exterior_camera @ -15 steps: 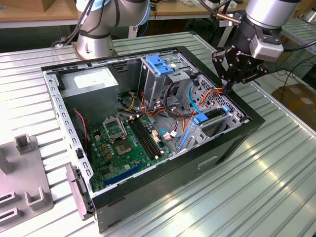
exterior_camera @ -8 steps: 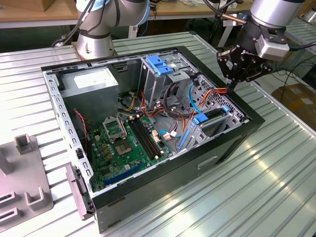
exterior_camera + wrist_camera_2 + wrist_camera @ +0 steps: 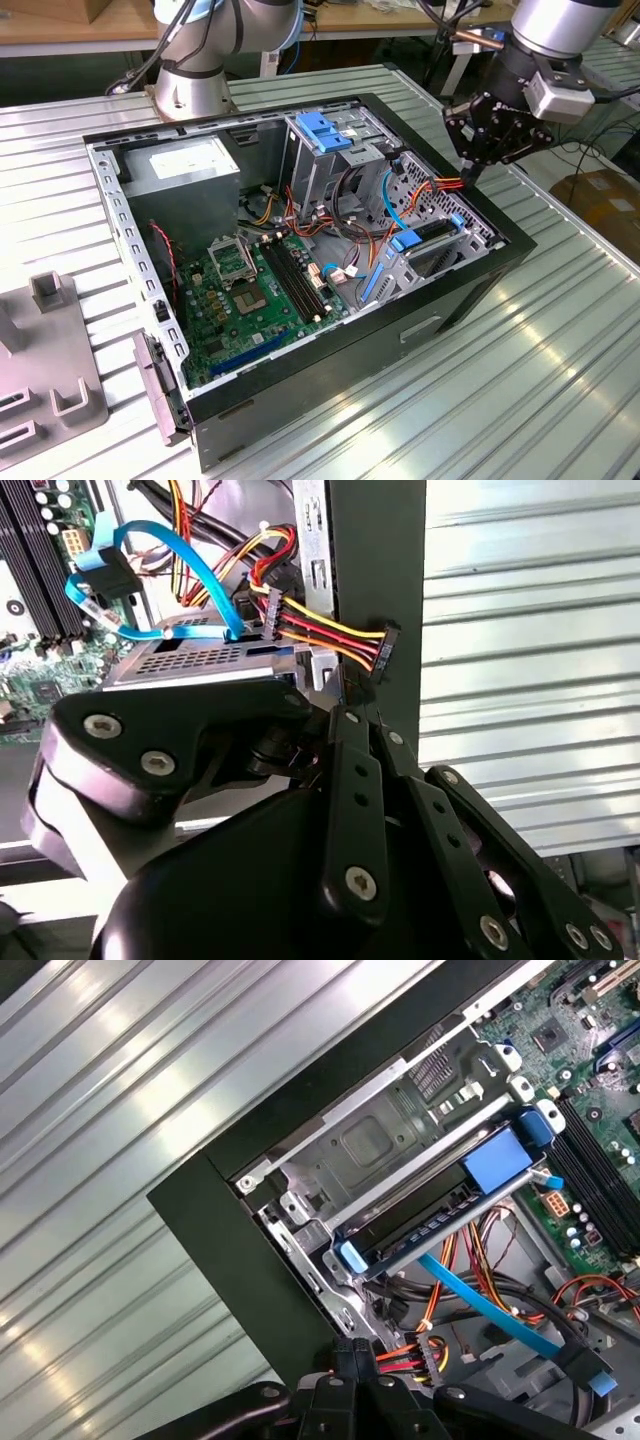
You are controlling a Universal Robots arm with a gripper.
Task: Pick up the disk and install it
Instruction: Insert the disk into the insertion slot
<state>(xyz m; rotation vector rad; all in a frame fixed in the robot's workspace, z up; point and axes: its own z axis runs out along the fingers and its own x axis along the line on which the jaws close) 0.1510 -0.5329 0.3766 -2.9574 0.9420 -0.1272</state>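
On the exterior view's left, a grey fixture (image 3: 50, 340) lies on the ribbed metal table (image 3: 560, 380), with the arm's base (image 3: 190, 85) behind it. The open computer case (image 3: 330, 385) comes next. It holds the power supply (image 3: 180, 170), the green motherboard (image 3: 250, 290), and then the tall metal cage (image 3: 330, 170) with its wide blue tab (image 3: 325, 130).

Further right, the disk (image 3: 432, 232) sits inside the case in the low bay against the case's wall on the exterior view's right. In the first wrist view its blue frame runs along the dark edge of the disk (image 3: 440, 1222). A thin blue cable (image 3: 480, 1305) crosses just in front of it.

Red, yellow and orange wires (image 3: 320, 625) end in a black connector (image 3: 385, 645) just beside the fingertips.

The gripper (image 3: 466, 178) hangs over that wall of the case, apart from the disk. Both wrist views show its fingers clenched together with nothing between them (image 3: 348, 708) (image 3: 350, 1352).
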